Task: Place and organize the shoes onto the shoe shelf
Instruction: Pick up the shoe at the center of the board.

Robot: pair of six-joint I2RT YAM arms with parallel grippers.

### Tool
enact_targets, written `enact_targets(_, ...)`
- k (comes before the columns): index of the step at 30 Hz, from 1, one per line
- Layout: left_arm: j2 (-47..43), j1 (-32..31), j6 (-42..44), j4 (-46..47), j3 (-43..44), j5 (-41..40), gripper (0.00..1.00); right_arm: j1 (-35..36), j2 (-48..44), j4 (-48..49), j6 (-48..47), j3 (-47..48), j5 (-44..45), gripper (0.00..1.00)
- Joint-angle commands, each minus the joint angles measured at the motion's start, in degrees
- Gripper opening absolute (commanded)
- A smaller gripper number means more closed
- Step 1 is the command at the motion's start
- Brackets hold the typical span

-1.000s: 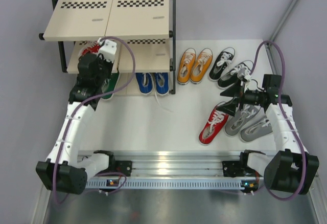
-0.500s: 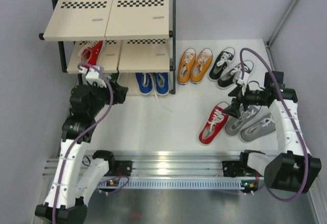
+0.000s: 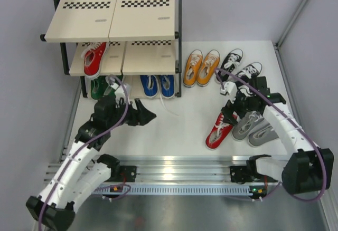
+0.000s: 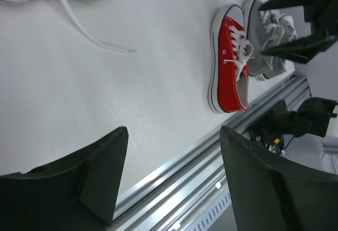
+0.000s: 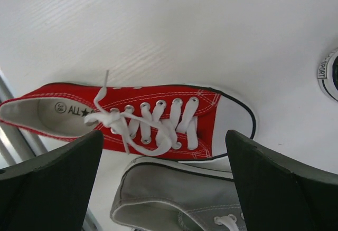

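The shoe shelf [image 3: 142, 57] stands at the back left. One red shoe [image 3: 94, 58] lies on its middle board, with green shoes [image 3: 100, 87] and blue shoes [image 3: 157, 85] on the bottom tier. My left gripper [image 3: 145, 116] [image 4: 174, 131] hangs open and empty over the table, in front of the shelf. The other red shoe [image 3: 220, 130] [image 5: 142, 120] [image 4: 231, 62] lies on the table beside a grey pair [image 3: 256, 128] [image 5: 174, 194]. My right gripper [image 3: 232, 112] [image 5: 163, 133] is open just above the red and grey shoes, holding nothing.
An orange pair [image 3: 201, 67] and a black pair [image 3: 238, 67] sit on the table right of the shelf. A loose white lace [image 3: 171, 107] trails from a blue shoe. The metal rail [image 3: 174, 165] runs along the near edge. Grey walls enclose both sides.
My left gripper let go of the red shoe on the middle board, opened and drew back toward the table's middle. The right gripper moved down over the loose red shoe.
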Motion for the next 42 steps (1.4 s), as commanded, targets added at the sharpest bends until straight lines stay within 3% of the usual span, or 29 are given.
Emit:
enact_targets(1,3.2,-13.7,-4.7,5.4,-1.5,-8.0,0.75,-1.3,3.3,9.9,8.7,0.4,3.8,0.99)
enact_targets(2,5.2,-17.3,-5.4,8.0,-2.2,-14.1,0.75,-1.9,3.9,10.3,9.2,0.6,2.9,0.99)
enact_targets(3,6.3,-24.2,-6.5,9.8,-2.6,-16.6,0.75,-3.5,4.4,10.9,9.3,0.8,2.1,0.99)
enact_targets(6,11.7,-33.6,-8.7,17.8,-4.2,-22.6,0.75,-7.1,8.1,11.0,9.5,2.2,-0.7,1.00)
enact_targets(10,19.7,-39.8,-9.9,26.7,-3.8,-26.6,0.75,-11.1,11.9,10.5,9.6,4.0,-3.9,1.00)
enact_targets(16,34.5,-43.8,-9.7,36.9,0.6,-31.2,0.75,-12.1,15.0,11.3,11.3,4.3,-8.3,1.00)
enact_targets(25,54.7,-47.5,-8.5,38.4,13.8,-33.8,0.72,-12.3,12.4,10.1,10.2,3.4,-10.5,1.00)
enact_targets(34,66.0,-49.6,-4.0,38.2,19.6,-32.7,0.54,-13.8,10.4,9.0,9.2,3.3,-13.0,0.99)
enact_targets(40,68.4,-51.0,-0.1,36.9,21.6,-34.8,0.45,-14.2,9.8,8.6,8.8,3.0,-13.9,1.00)
enact_targets(42,68.7,-51.6,1.3,37.0,21.8,-33.6,0.29,-14.2,9.8,8.4,8.7,3.0,-14.2,0.99)
